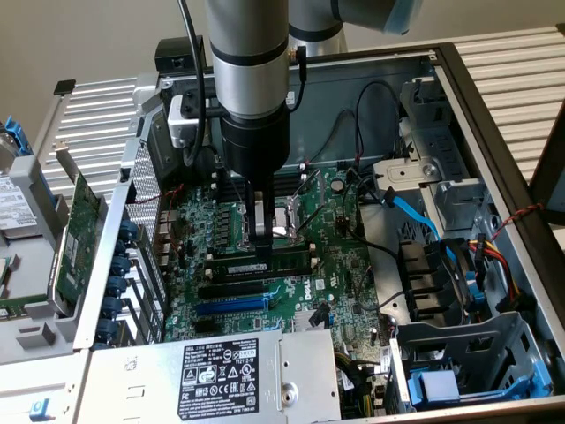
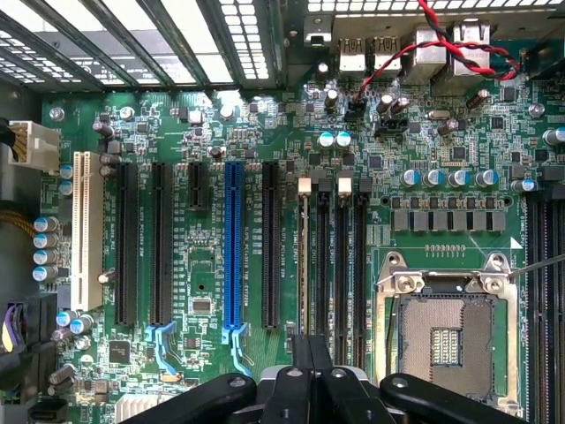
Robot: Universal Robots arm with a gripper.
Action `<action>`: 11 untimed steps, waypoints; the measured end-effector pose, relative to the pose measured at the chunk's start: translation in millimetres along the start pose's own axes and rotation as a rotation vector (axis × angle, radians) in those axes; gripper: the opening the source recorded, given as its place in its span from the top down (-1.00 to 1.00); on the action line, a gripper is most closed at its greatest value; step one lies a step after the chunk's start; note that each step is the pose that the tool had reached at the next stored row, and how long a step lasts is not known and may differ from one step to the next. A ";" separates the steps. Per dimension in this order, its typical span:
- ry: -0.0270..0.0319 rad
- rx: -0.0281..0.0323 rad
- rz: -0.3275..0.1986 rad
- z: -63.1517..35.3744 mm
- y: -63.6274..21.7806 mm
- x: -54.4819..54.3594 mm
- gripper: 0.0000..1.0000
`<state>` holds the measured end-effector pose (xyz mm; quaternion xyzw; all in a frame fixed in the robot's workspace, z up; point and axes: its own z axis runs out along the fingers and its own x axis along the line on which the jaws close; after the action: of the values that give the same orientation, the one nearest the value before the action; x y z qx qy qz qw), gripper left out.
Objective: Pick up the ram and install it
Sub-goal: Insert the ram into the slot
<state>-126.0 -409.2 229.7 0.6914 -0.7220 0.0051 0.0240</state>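
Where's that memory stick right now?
In the exterior view the ram lies on the motherboard under the end effector, between the processor socket and the blue slot.

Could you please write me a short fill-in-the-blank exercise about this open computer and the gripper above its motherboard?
1. The gripper has its fingers ___.
2. Flanked on both sides by black expansion slots, one long slot is coloured ___.
3. The ram lies right beside the bare processor ___.
Missing words: shut; blue; socket.
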 end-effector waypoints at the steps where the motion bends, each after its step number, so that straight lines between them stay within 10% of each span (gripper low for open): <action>1: 0.0000 0.0000 0.000 0.0 0.0 0.0 0.80; 11: 0.0000 0.0003 0.000 0.0 0.0 0.6 0.80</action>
<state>-126.0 -409.8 229.7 0.6914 -0.7220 0.0052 0.0239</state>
